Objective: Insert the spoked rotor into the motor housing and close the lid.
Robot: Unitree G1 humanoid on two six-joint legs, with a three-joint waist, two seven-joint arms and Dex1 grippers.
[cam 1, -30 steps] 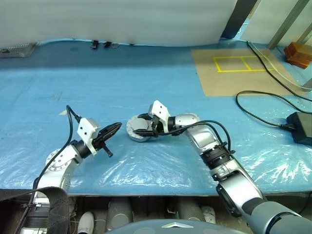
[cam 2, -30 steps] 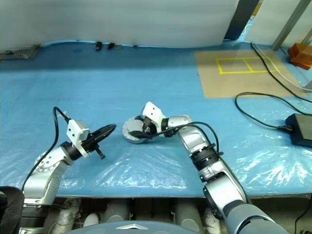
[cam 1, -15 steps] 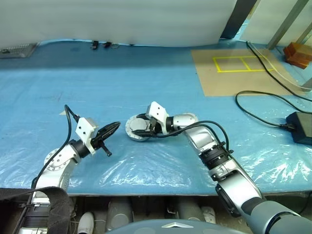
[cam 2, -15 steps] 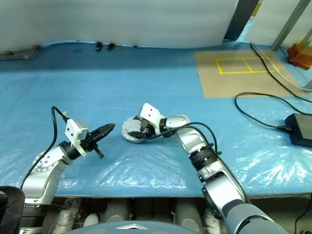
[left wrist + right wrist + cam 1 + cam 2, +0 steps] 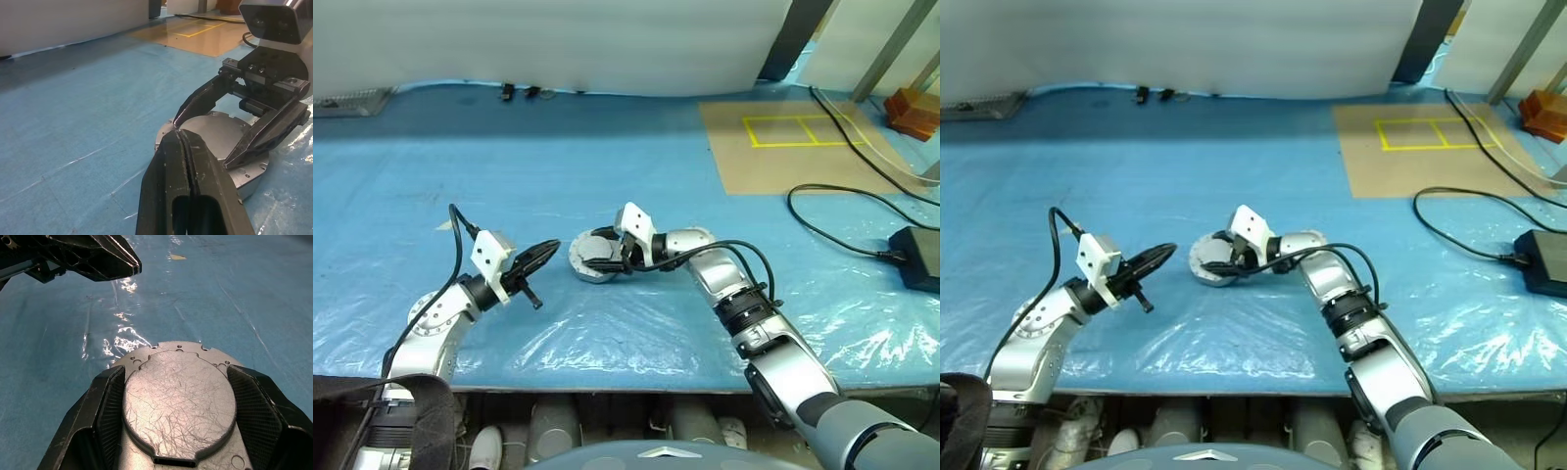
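Scratched silver metal is what the right end effector (image 5: 178, 431) is straddling: its fingers (image 5: 105, 401) are spreading wide on either side of the lidded motor housing (image 5: 595, 259), which is sitting on the blue plastic-covered surface (image 5: 607, 176). Just left of the housing, the left end effector (image 5: 546, 252) is hovering with fingers pressed together, gripping nothing.

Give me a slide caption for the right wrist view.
Right gripper fingers straddle the lidded motor housing on blue sheeting.
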